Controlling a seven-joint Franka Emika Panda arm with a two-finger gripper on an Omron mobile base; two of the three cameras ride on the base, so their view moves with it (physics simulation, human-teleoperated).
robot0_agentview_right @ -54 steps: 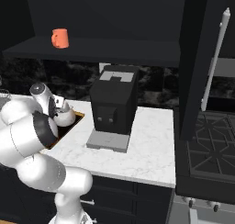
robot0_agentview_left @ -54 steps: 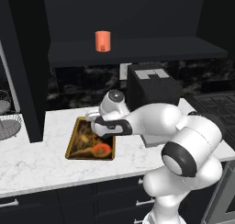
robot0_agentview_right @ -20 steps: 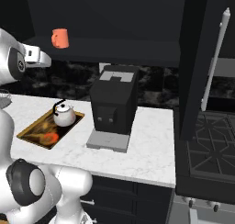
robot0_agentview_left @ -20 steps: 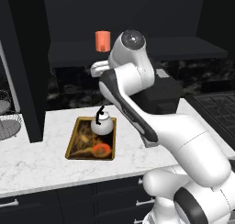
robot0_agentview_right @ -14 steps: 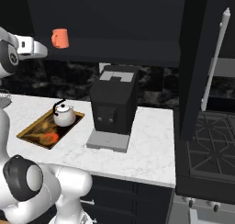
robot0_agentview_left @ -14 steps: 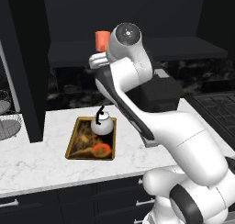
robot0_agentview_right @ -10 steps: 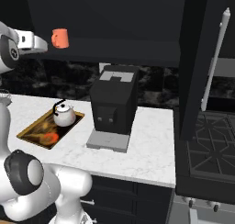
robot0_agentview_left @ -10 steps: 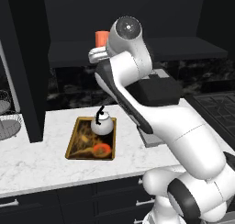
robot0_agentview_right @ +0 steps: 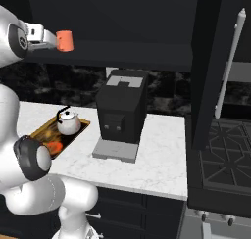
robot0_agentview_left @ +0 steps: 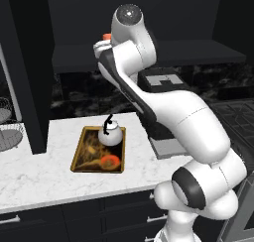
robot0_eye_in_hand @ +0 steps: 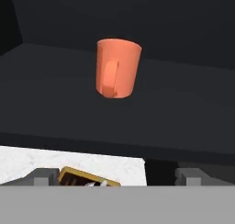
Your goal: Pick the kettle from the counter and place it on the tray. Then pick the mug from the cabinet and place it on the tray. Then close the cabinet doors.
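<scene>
The white kettle (robot0_agentview_left: pixel 110 134) stands on the tray (robot0_agentview_left: pixel 83 154), free of the gripper, on the marble counter (robot0_agentview_left: pixel 44 174). From the right base view, the kettle (robot0_agentview_right: pixel 67 123) sits at the far end of the tray (robot0_agentview_right: pixel 44 131). The salmon-orange mug (robot0_agentview_right: pixel 64 40) stands upright on the dark shelf of the cabinet (robot0_eye_in_hand: pixel 183 108). My gripper (robot0_agentview_right: pixel 53 39) is raised level with the mug, just short of it. In the hand view the mug (robot0_eye_in_hand: pixel 117 68) is straight ahead with its handle facing me, and the gripper (robot0_eye_in_hand: pixel 117 176) is open, its fingertips (robot0_eye_in_hand: pixel 43 175) wide apart and empty.
A large black boxy machine (robot0_agentview_right: pixel 120 115) stands on the counter right of the tray. An open cabinet door (robot0_agentview_right: pixel 215 66) with a silver bar handle (robot0_agentview_right: pixel 230 61) hangs above the stove (robot0_agentview_right: pixel 220 159). The other door (robot0_agentview_left: pixel 30 72) stands open at left beside a wire basket (robot0_agentview_left: pixel 7 132).
The arm has left the kettle on the tray and swung up to the cabinet shelf. Over the last second the hand has closed in on the mug.
</scene>
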